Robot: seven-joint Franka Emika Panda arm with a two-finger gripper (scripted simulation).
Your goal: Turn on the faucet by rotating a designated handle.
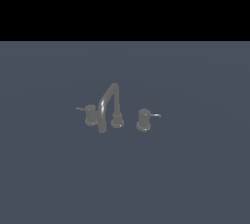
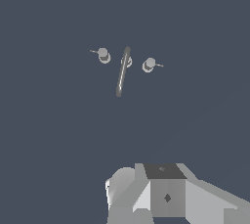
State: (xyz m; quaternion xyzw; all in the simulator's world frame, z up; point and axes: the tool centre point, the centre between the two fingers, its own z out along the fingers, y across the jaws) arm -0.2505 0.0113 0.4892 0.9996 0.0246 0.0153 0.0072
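The faucet is a small dull-gray set on a flat blue-gray floor: a tall arched spout on a round base, with a knob on each side. The designated handle is the knob on the exterior view's left, and its thin pale lever points left. From high above, the wrist view shows the faucet as a thin bar, with the designated handle beside it. No gripper fingers show in either view. Only a pale blocky arm part is visible, well away from the faucet.
The twin knob, its lever pointing to the exterior view's right, stands on the spout's other side; the wrist view shows this twin knob too. Flat blue-gray floor surrounds the set on all sides.
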